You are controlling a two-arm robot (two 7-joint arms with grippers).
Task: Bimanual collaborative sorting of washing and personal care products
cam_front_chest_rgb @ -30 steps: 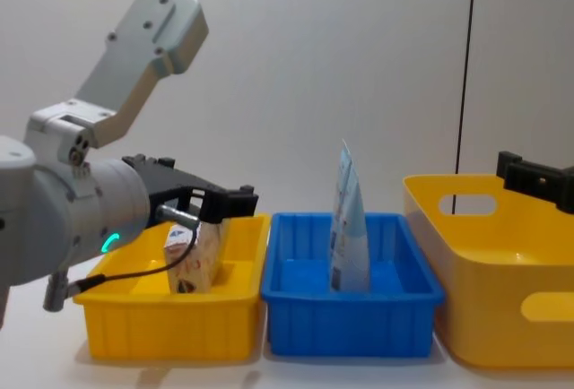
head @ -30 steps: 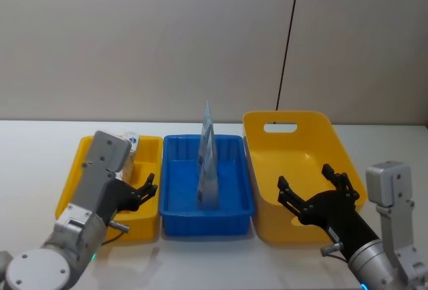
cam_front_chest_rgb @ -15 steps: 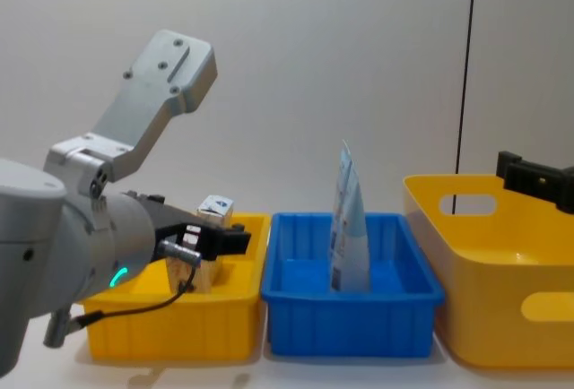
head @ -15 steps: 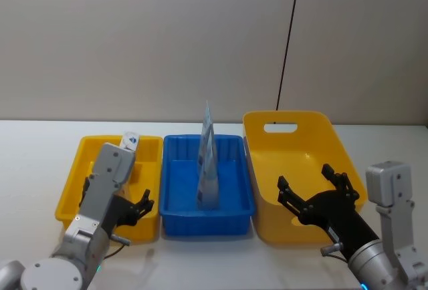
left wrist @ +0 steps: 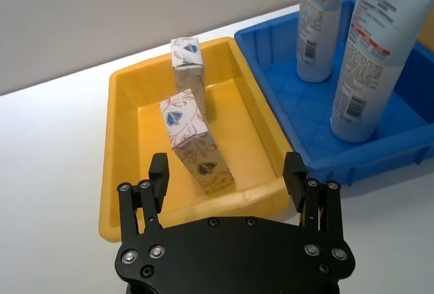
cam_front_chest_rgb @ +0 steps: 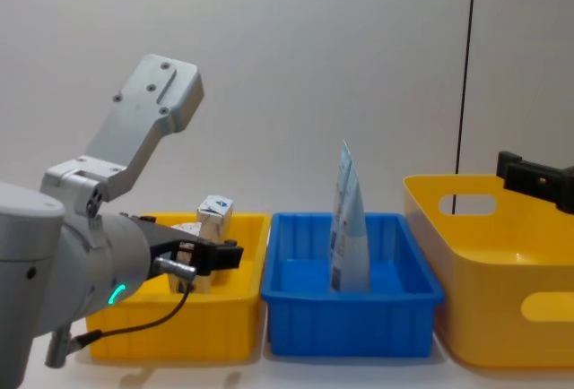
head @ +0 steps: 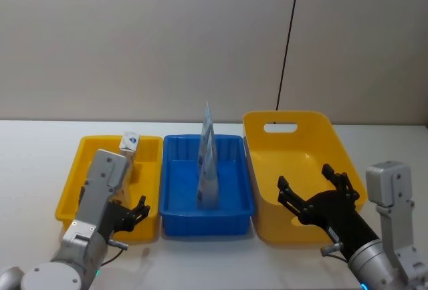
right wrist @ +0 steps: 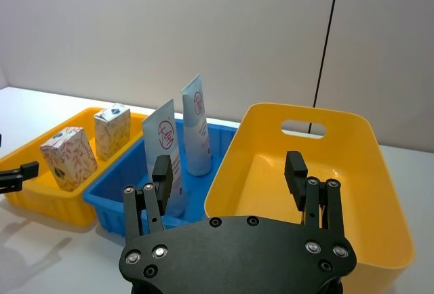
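My left gripper (left wrist: 226, 171), spread and empty, hangs at the head view's lower left before the bin (left wrist: 122, 145) holding both boxes (left wrist: 193, 141). A careless swing could clip its rim and topple them. My right gripper (right wrist: 228, 165) gapes empty, lower right.

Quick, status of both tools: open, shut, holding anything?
Left tool: open, holding nothing, by the near edge of the small yellow bin.
Right tool: open, holding nothing, over the large yellow bin.

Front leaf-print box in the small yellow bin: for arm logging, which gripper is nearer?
Left. The left gripper is open just before the leaf-print box; the right gripper is open at the large yellow bin.
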